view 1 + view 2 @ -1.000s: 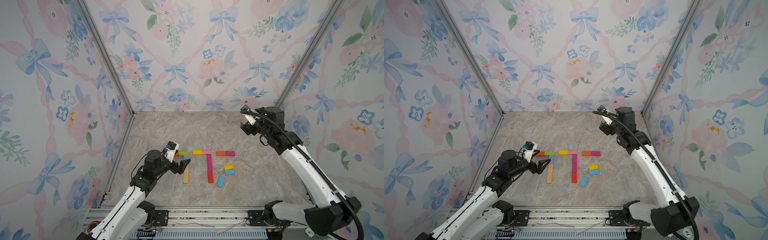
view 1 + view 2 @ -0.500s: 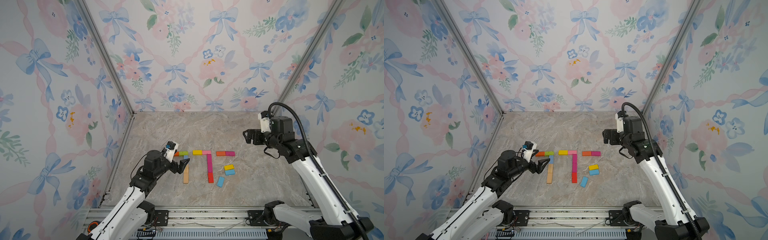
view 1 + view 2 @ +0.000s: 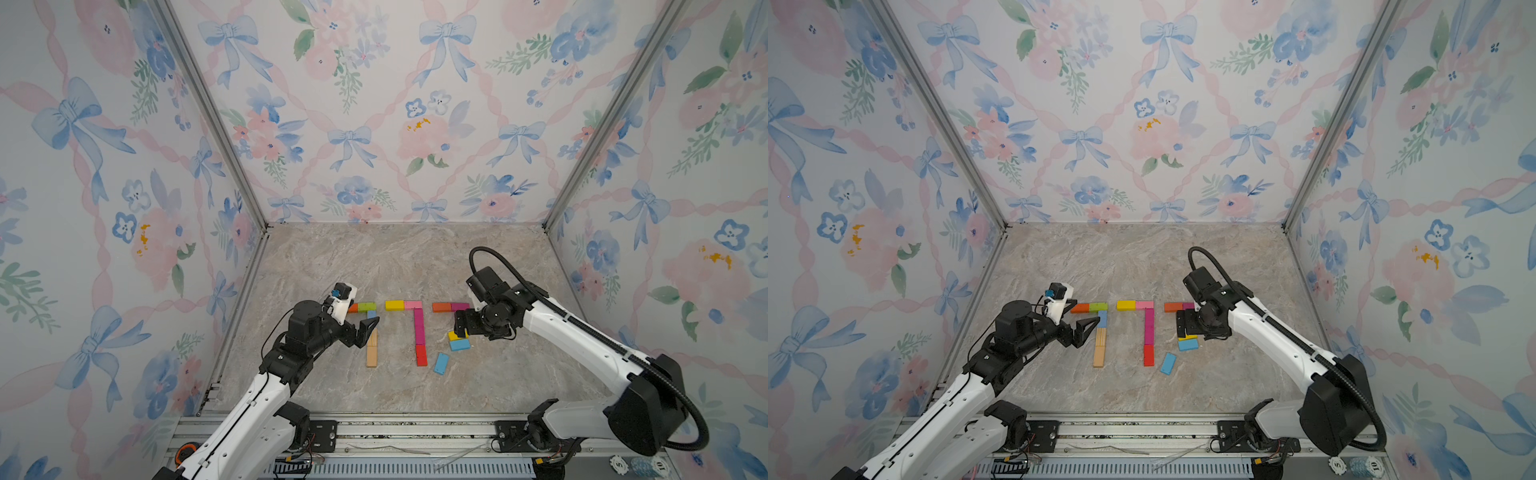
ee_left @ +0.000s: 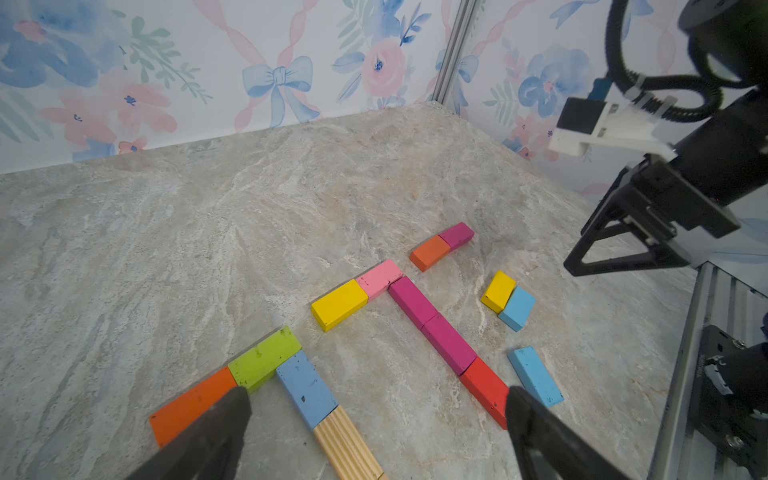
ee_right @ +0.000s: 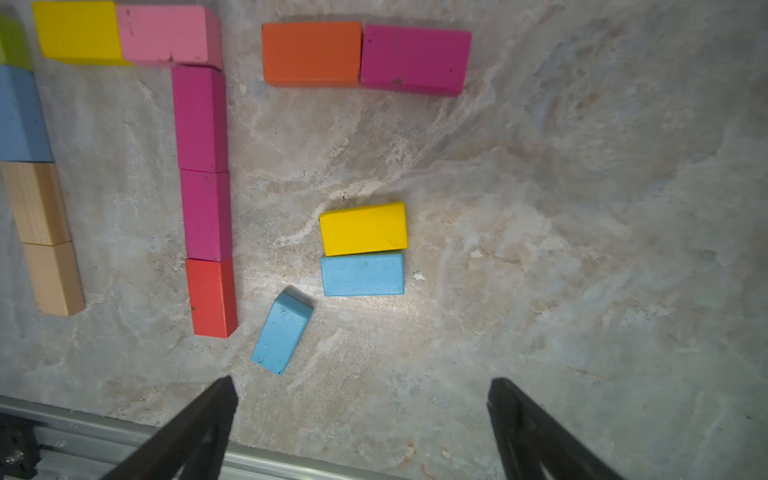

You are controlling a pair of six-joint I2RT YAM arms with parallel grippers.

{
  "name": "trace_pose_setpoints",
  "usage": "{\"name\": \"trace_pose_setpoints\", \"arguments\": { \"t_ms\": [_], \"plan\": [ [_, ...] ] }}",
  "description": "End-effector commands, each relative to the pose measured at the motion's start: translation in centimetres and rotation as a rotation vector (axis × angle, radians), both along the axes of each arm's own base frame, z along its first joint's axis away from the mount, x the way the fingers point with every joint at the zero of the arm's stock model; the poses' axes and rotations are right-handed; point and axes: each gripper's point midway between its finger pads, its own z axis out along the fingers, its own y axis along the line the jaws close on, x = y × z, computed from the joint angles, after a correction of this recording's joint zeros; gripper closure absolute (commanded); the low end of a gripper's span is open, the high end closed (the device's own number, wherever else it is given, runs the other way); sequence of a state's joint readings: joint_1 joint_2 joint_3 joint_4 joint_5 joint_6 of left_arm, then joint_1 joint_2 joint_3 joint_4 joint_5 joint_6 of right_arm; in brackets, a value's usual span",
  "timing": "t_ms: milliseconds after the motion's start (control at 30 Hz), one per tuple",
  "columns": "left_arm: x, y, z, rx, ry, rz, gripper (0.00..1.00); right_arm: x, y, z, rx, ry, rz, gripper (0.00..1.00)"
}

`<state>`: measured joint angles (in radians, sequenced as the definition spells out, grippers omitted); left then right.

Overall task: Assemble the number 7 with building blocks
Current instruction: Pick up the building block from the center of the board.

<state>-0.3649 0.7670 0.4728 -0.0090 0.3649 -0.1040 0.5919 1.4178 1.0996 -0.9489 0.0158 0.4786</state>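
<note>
Small flat coloured wooden building blocks [image 3: 419,328] lie on the marble-patterned table [image 3: 374,257], forming sevens. The right gripper [image 5: 362,383], wide and empty, hovers by a yellow block [image 5: 363,228] with a light-blue block [image 5: 362,274] touching at its 6 o'clock. The left gripper [image 4: 376,399] is equally wide and empty.

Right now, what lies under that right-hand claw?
Below the open right gripper lie a yellow block touching a blue block; in both top views it hides part of the yellow one.
</note>
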Motion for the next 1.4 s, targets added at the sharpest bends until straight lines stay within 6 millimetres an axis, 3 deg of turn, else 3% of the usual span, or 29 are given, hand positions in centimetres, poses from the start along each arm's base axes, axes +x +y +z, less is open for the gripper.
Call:
{"name": "trace_pose_setpoints", "arguments": {
  "t_ms": [0,100,267,533,733,900,1100,1367],
  "plan": [
    [-0.2,0.1,-0.1,0.009,-0.010,-0.015,0.02,1.1,1.0,-1.3,-0.082,0.005,0.064,0.03],
    [-0.3,0.1,-0.2,0.009,-0.010,-0.015,0.02,1.6,2.0,-3.2,-0.136,0.036,0.127,0.03],
    [-0.3,0.0,-0.1,0.009,-0.012,-0.017,0.02,2.7,2.0,-5.5,-0.220,0.069,0.161,0.03],
    [-0.3,0.0,-0.1,0.010,-0.012,-0.017,0.02,4.0,1.6,-7.9,-0.216,0.110,0.137,0.00],
    [-0.3,0.1,-0.1,0.011,-0.012,-0.016,0.02,4.6,0.9,-9.4,-0.207,0.130,0.109,0.05],
    [-0.3,0.1,-0.3,0.014,-0.008,-0.017,0.02,4.8,0.7,-10.2,-0.196,0.145,0.091,0.12],
    [-0.3,0.1,-0.3,0.014,-0.009,-0.016,0.02,4.6,0.7,-10.8,-0.173,0.168,0.067,0.32],
    [-0.3,0.0,-0.3,0.015,-0.007,-0.019,0.02,4.3,-0.4,-9.6,-0.087,0.137,-0.047,0.44]
  ]
}}
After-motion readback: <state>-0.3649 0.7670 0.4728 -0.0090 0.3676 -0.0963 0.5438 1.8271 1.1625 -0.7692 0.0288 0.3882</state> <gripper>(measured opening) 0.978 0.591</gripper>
